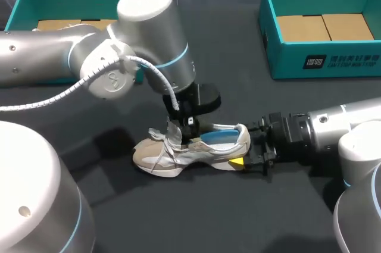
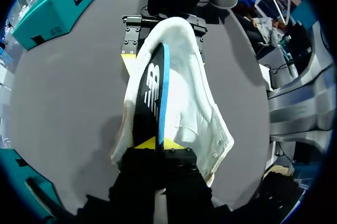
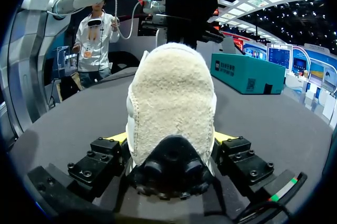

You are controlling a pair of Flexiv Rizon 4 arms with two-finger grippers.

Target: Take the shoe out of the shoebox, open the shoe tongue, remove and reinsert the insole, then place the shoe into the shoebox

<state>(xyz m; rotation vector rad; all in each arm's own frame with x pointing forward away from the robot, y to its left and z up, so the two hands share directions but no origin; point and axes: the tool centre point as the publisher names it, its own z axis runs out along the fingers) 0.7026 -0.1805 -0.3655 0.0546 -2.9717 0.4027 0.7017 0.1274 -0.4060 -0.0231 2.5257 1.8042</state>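
step: insole stage, by my read. The shoe is out of the box and the insole is partly in, partly out. One look doesn't show whether it is being pulled out or put back.
shoe (image 1: 178,156): standing on its sole mid-table (image 1: 149,217), toe to the left, heel to the right, well apart from both boxes.
insole (image 2: 151,95): black with a blue rim, turned on edge, standing up out of the shoe's opening and running back toward the heel.
left gripper (image 2: 159,143): over the tongue area, fingers nearly together, pinching the tongue-side end of the insole from both sides.
right gripper (image 3: 171,147): low at the table, fingers spread wide and pressed on either side of the heel, so it acts as the clamp.
left shoebox (image 1: 24,3): far left, open, partly behind the left arm.
right shoebox (image 1: 333,59): far right, open, cardboard in the bottom.
next if removing: lift up and away from the opening with the heel pinned.
next if reinserting: roll the insole flat, feed the toe end first, press down at the heel.
risk: the insole could buckle or snag on the tongue, and the shoe could tip if the heel clamp slips.
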